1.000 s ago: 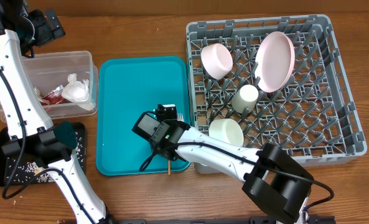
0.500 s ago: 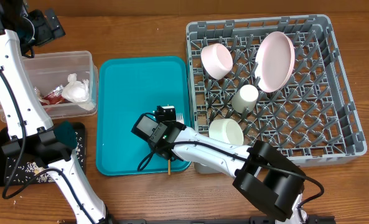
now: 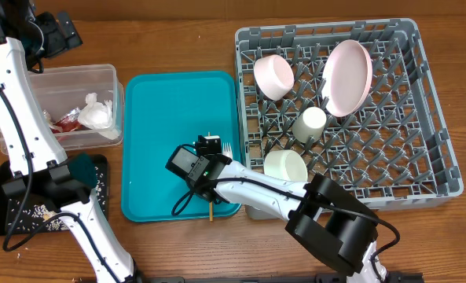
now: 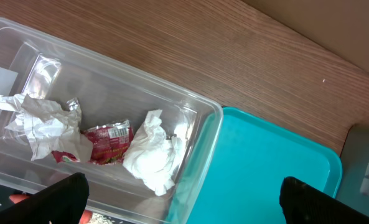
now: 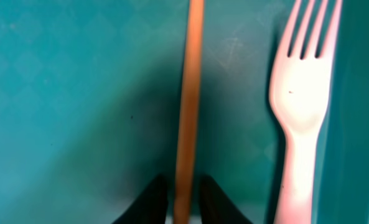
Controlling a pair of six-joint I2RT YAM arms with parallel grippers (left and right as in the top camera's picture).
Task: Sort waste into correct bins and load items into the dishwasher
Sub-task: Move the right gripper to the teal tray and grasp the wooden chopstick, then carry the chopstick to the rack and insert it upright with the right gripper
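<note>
My right gripper (image 3: 207,187) is low over the teal tray (image 3: 177,118). In the right wrist view its fingers (image 5: 183,190) close on a thin wooden stick (image 5: 189,93), whose near end pokes over the tray's front rim (image 3: 210,211). The white fork (image 5: 299,106) lies just right of the stick by the tray's right rim (image 3: 227,148). My left gripper (image 3: 56,31) is wide open and empty (image 4: 184,199) above the clear tub (image 3: 52,79), which holds crumpled napkins (image 4: 153,152) and a red wrapper (image 4: 106,140).
The grey dish rack (image 3: 421,118) at right holds a pink plate (image 3: 347,76), two bowls (image 3: 273,76) (image 3: 285,167) and a white cup (image 3: 310,123). A black tray (image 3: 5,224) with crumbs lies at front left, partly under my left arm.
The right arm has shifted slightly left over the tray, and the stick's near end has moved a little left with it. The left arm has not moved.
</note>
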